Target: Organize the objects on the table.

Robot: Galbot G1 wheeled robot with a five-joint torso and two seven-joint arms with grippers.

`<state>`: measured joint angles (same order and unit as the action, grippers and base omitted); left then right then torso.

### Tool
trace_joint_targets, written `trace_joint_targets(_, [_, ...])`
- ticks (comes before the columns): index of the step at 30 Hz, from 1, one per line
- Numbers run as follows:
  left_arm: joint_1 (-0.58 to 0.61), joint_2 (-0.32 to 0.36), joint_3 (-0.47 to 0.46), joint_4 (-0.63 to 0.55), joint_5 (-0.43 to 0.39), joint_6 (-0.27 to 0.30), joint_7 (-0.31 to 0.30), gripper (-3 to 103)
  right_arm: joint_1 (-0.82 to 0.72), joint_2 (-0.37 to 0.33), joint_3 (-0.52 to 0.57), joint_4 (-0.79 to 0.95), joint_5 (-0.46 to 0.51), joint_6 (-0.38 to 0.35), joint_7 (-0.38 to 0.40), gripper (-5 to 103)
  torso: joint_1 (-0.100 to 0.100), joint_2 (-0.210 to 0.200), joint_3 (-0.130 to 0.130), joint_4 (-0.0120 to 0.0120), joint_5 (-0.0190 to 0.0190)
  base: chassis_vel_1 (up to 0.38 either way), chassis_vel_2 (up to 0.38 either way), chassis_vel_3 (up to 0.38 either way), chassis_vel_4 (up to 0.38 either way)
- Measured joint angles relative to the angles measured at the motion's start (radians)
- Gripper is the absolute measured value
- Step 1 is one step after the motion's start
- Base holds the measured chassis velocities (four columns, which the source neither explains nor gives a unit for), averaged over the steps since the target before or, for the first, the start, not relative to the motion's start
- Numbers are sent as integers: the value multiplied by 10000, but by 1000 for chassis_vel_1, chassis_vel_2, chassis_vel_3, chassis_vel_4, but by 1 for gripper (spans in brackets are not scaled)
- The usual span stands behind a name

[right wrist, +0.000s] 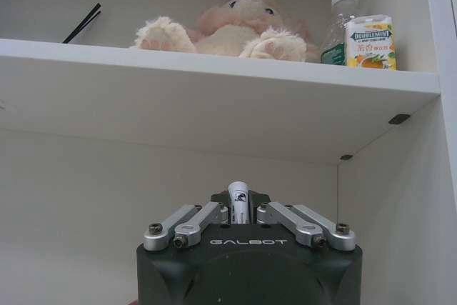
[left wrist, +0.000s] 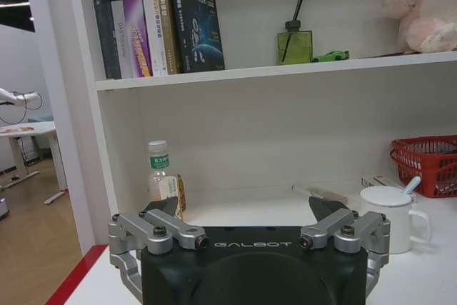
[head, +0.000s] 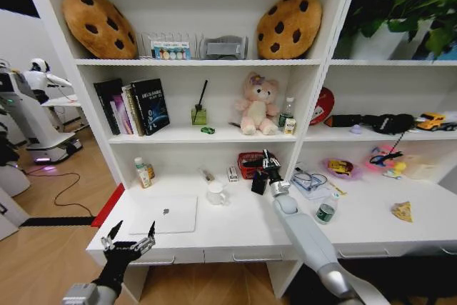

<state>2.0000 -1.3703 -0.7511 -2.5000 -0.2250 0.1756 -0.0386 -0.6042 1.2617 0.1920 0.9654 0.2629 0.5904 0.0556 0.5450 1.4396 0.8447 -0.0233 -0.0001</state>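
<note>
A slim silver laptop [head: 171, 213] lies closed on the left of the white table [head: 243, 228]. My left gripper [head: 129, 236] [left wrist: 245, 212] hangs open at the table's front left edge, just before the laptop, holding nothing. My right gripper [head: 267, 157] [right wrist: 238, 205] is raised at the back of the table, over a black cup [head: 260, 181] and beside a red basket [head: 250, 164]. It is shut on a slim white tube [right wrist: 238, 196] that points up toward the shelf. A small green toy car [head: 208, 131] [left wrist: 330, 56] sits on the shelf above.
A white mug [head: 216, 193] [left wrist: 391, 213] stands right of the laptop. Bottles [head: 143, 173] stand at the back left, another bottle [head: 326, 208] to the right. Small toys and a snack bag [head: 403, 211] litter the right side. The shelf board [right wrist: 214, 62] with the pink bear [head: 257, 103] overhangs my right gripper.
</note>
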Motion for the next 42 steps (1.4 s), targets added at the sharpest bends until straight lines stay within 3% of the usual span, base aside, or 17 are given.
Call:
trace_joint_targets(10, [0,0,0,0,0,0,0,100,254,241,48,-577,-101,195,-5,12,0,0,-1,0,0,0,0,0,0])
trace_joint_targets(12, [0,0,0,0,0,0,0,100,262,267,37,-590,-83,138,-6,16,0,0,-1,0,0,0,0,0,0])
trace_joint_targets(13, [0,0,0,0,0,0,0,100,266,291,28,-597,-48,96,-6,27,-1,0,-1,0,0,0,0,0,0])
trace_joint_targets(16, [0,0,0,0,0,0,0,100,273,320,-4,-614,28,52,-17,33,-1,0,-1,1,0,0,0,0,0])
trace_joint_targets(18, [0,0,0,0,0,0,0,100,231,327,-65,-537,272,-14,-49,49,-1,0,-1,1,0,0,0,0,0])
trace_joint_targets(24, [0,0,0,0,0,0,0,100,-142,173,-70,97,839,-277,-58,66,0,0,-1,3,1,0,0,0,0])
trace_joint_targets(27, [0,0,0,0,0,0,0,100,-1391,-649,34,2661,2214,-2103,129,82,0,0,-1,8,3,0,0,0,0])
trace_joint_targets(28, [0,0,0,0,0,0,0,100,-1391,-649,34,2661,2214,-2103,129,82,0,0,-1,8,3,0,0,0,0])
trace_joint_targets(30, [1,-1,-2,0,0,0,0,100,-2817,-1786,354,4987,3073,-3790,830,93,-1,0,-2,-5,3,0,0,0,0])
trace_joint_targets(31, [1,-1,-2,0,0,0,0,100,-2817,-1786,354,4987,3073,-3790,830,93,-1,0,-2,-5,3,0,0,0,0])
trace_joint_targets(33, [0,1,3,1,-1,0,3,100,-3876,-2580,746,6809,3677,-5202,1608,99,-2,2,-3,-10,0,0,0,0,0])
trace_joint_targets(34, [0,1,3,1,-1,0,3,100,-3876,-2580,746,6809,3677,-5202,1608,99,-2,2,-3,-10,0,0,0,0,0])
trace_joint_targets(35, [1,0,0,0,0,-1,1,100,-4952,-3192,1277,8293,4757,-6763,2221,100,-5,4,-5,-2,-2,0,0,0,0])
trace_joint_targets(36, [0,0,-1,0,0,-1,1,100,-5576,-3468,1669,8860,5402,-7510,2343,100,-4,4,-4,2,2,0,0,0,0])
trace_joint_targets(37, [0,0,-1,0,0,-1,1,100,-5576,-3468,1669,8860,5402,-7510,2343,100,-4,4,-4,2,2,0,0,0,0])
trace_joint_targets(39, [0,0,0,0,0,-1,0,100,-6403,-3783,2324,9164,5832,-8459,2211,100,-4,4,-4,-1,1,0,0,0,0])
trace_joint_targets(42, [0,0,0,0,-1,-1,0,100,-6641,-3965,2686,8991,5985,-9132,1932,100,-4,4,-3,-1,3,0,0,0,0])
